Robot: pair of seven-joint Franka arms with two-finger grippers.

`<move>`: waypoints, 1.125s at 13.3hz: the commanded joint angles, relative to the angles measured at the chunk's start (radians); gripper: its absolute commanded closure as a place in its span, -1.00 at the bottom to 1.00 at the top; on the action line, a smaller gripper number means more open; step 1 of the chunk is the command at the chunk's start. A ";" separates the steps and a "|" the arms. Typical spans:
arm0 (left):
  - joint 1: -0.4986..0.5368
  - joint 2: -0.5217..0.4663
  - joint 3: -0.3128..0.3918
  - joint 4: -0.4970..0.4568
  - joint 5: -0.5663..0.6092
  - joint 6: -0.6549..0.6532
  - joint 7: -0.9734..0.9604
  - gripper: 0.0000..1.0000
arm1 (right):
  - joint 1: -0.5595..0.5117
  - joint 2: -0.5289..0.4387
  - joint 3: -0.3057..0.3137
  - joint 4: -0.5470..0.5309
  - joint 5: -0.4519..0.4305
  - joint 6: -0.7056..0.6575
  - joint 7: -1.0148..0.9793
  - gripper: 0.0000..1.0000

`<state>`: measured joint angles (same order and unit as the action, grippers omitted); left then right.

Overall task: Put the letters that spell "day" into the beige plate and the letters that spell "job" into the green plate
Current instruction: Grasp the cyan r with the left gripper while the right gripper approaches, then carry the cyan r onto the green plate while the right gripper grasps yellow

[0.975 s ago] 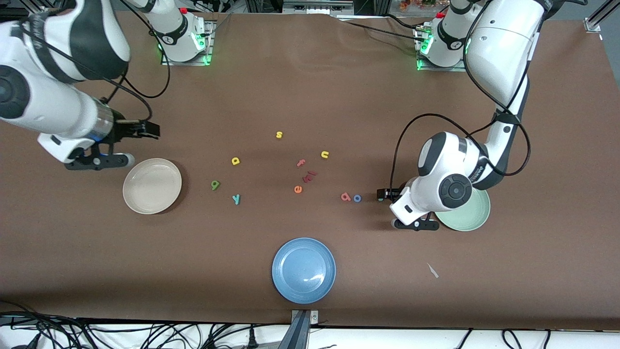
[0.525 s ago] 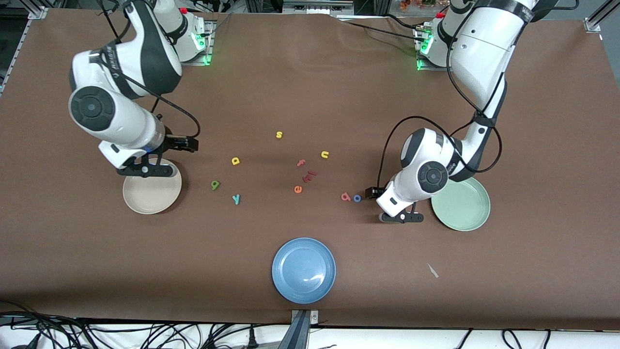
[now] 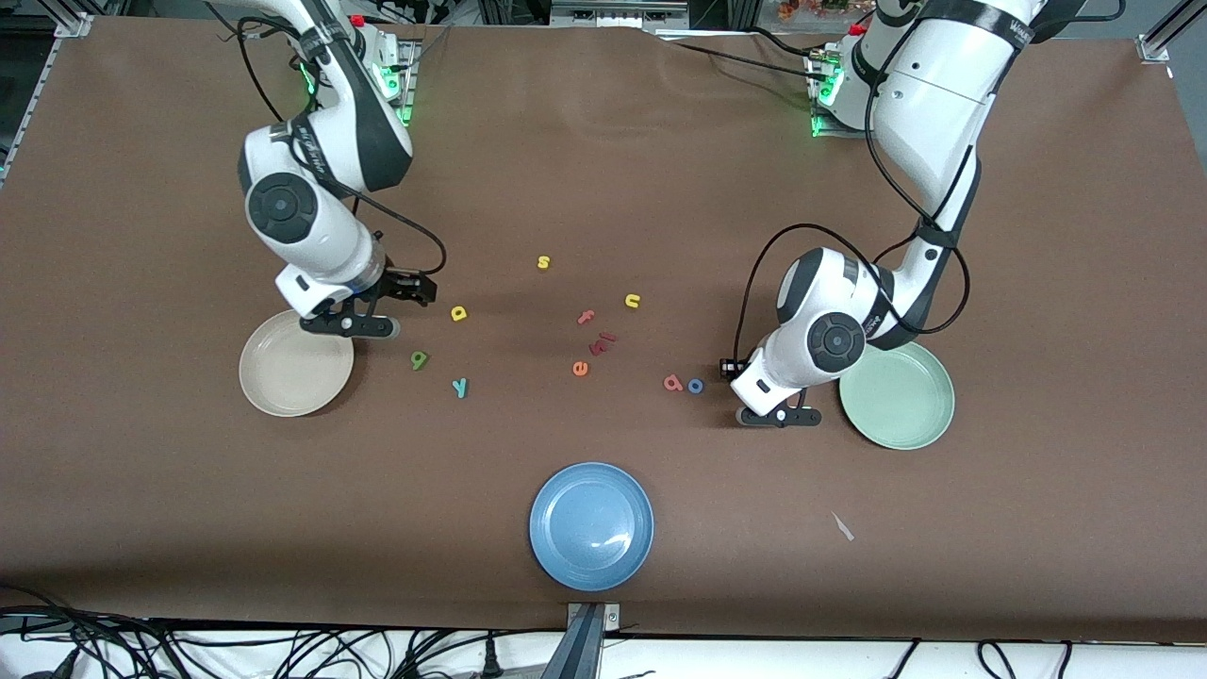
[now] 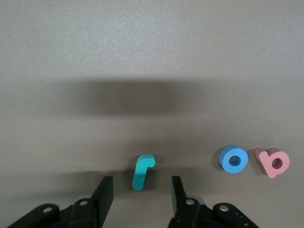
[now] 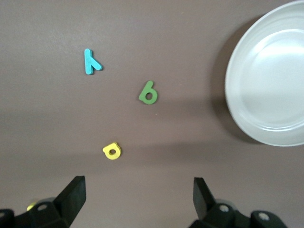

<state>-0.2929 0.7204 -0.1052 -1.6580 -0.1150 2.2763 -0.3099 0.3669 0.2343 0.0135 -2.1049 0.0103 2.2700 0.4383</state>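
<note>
The teal j (image 4: 142,171) lies on the table between the fingers (image 4: 104,195) of my open left gripper (image 4: 140,191), which touch neither side of it. In the front view that gripper (image 3: 727,368) covers the j. The blue o (image 3: 695,385) and red-pink b (image 3: 672,382) lie just beside it, and the green plate (image 3: 901,401) sits toward the left arm's end. My right gripper (image 3: 421,288) is wide open and empty, next to the yellow d (image 3: 459,313). The dark green a (image 3: 419,359) and teal y (image 3: 460,387) lie nearer the camera. The beige plate (image 3: 283,372) is empty.
A blue plate (image 3: 591,526) sits near the front edge. Loose letters lie mid-table: yellow s (image 3: 543,262), yellow u (image 3: 632,301), pink f (image 3: 586,317), orange e (image 3: 580,368) and a red piece (image 3: 603,341). A white scrap (image 3: 842,526) lies toward the left arm's end.
My right arm has swung from the table's end, past the beige plate, to beside the yellow d. My left gripper has shifted slightly toward the o, and its fingers have narrowed around the j.
</note>
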 commanded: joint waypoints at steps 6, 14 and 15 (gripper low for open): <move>-0.014 0.013 0.012 -0.014 -0.017 0.040 -0.006 0.14 | -0.003 0.068 0.060 -0.106 0.080 0.219 0.025 -1.00; -0.002 0.001 0.015 -0.013 0.015 0.037 -0.003 0.85 | -0.002 0.198 0.091 -0.076 0.073 0.304 0.007 -0.96; 0.003 -0.013 0.015 -0.011 0.017 0.031 0.001 0.85 | 0.000 0.206 0.091 -0.072 0.071 0.304 0.004 -0.90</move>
<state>-0.2930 0.7343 -0.0965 -1.6587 -0.1147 2.3015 -0.3104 0.3683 0.4183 0.0964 -2.1975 0.0748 2.5668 0.4561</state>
